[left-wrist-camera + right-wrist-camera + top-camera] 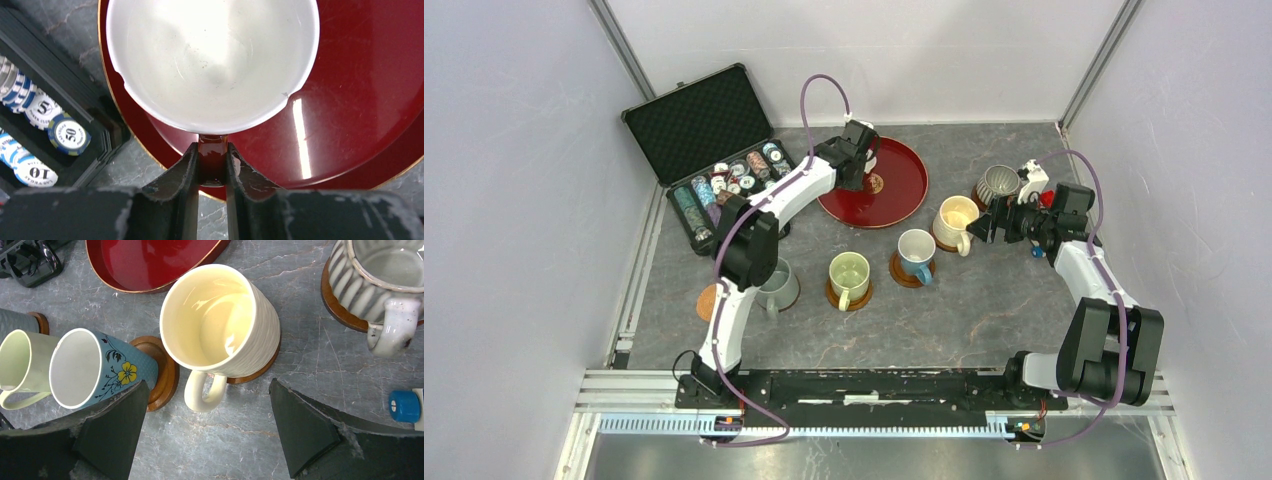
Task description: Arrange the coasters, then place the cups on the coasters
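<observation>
1. Reddish mug point(212, 60), white inside, stands upright on the red tray point(360, 100) at the far side of the table. It looks like the only cup not on a coaster.
2. Left gripper point(212, 152) is nearly closed. Its pads pinch the mug's handle point(212, 162) from 9 and 3 o'clock in the wrist view, and it holds nothing else.
3. Key relation: the mug body sits at 12 o'clock from the fingers, with the handle pointing to 6 o'clock, straight into the jaws. The handle's long axis runs up and down the mug wall and is seen almost end-on, so the pinch is across its thin side.
4. Likely target: the empty copper coaster point(707, 301) near the left table edge, just beside the grey mug point(779, 285) at that mug's 9 o'clock. In the top view it lies between 7 and 8 o'clock from the held mug, well apart.
5. The left arm is nearer to both the mug and the empty coaster, so this carry should be its job.
6. Right gripper point(207, 385) is spread fully wide and holds nothing. It sits near the cream mug point(220, 320), at that mug's 3 o'clock in the top view.
7. The cream mug is already on a brown coaster, and so, it appears, are the other cups in the row.
8. Risk, as a guess: held by the handle alone, the mug may swing or tip on the lift. The chip case point(704, 140) lies at 9 o'clock of the tray, and the grey mug crowds the landing spot.
</observation>
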`<state>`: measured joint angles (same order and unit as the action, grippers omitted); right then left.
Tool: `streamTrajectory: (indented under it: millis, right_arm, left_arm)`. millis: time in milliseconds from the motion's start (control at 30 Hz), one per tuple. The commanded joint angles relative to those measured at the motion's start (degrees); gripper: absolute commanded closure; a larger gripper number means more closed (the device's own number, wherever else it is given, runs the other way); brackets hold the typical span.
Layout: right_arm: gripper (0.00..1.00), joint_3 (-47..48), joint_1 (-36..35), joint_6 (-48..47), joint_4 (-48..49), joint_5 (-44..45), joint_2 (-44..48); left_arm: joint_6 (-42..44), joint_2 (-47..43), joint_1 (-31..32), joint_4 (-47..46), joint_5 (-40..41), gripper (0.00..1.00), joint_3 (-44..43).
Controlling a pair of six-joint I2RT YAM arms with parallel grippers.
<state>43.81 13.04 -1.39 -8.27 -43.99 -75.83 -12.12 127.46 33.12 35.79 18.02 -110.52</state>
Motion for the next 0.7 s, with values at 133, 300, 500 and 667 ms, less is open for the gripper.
streamTrajectory:
  millis: [133, 300, 500, 667]
  right_arm:
    - [0.02, 2.34, 0.28, -0.55, 0.89, -1.55, 0.51]
    - [0.02, 2.35, 0.25, -0.63, 0.89, -1.50, 0.44]
    - [0.02, 2.59, 0.29, -0.85, 0.55, -1.72, 0.36]
    - [0.02, 2.77, 0.24, -1.11, 0.19, -1.67, 0.46]
  left_arm:
    - [3.10, -2.05, -0.08, 4.59, -1.99, 0.73, -0.16]
    - [4.69, 4.72, -0.33, 12.07, -2.19, 0.55, -10.83]
    - [4.39, 9.34, -1.37, 17.61, -5.23, 0.45, -17.45]
    - [3.19, 10.12, -2.00, 18.89, -5.18, 0.44, -18.39]
